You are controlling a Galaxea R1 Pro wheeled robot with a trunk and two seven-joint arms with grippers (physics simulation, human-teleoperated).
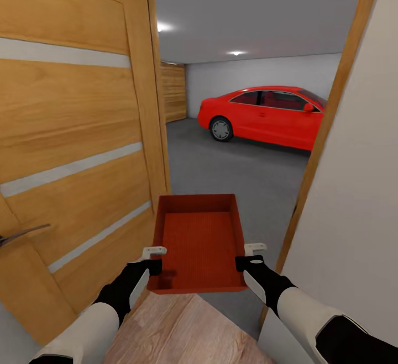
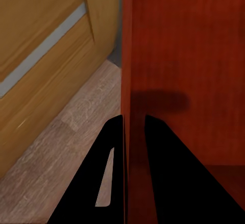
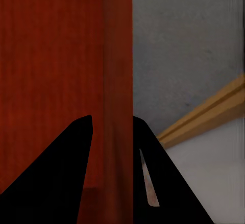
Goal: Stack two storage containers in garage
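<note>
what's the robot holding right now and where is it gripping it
One storage container, carried level by both grippers: the left gripper pinches its left side wall, the right gripper its right side wall, both near the robot's end.

Light wood plank floor [image 1: 177, 325] adjoins dark grey concrete floor [image 1: 237, 170]; a red car [image 1: 262, 115] apparently stands on the concrete.

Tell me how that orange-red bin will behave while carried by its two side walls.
The storage container probably stays stiff: its walls look straight where the left tool and right tool pinch them. Empty, so likely light. Held near its rear end, it may dip forward.
</note>
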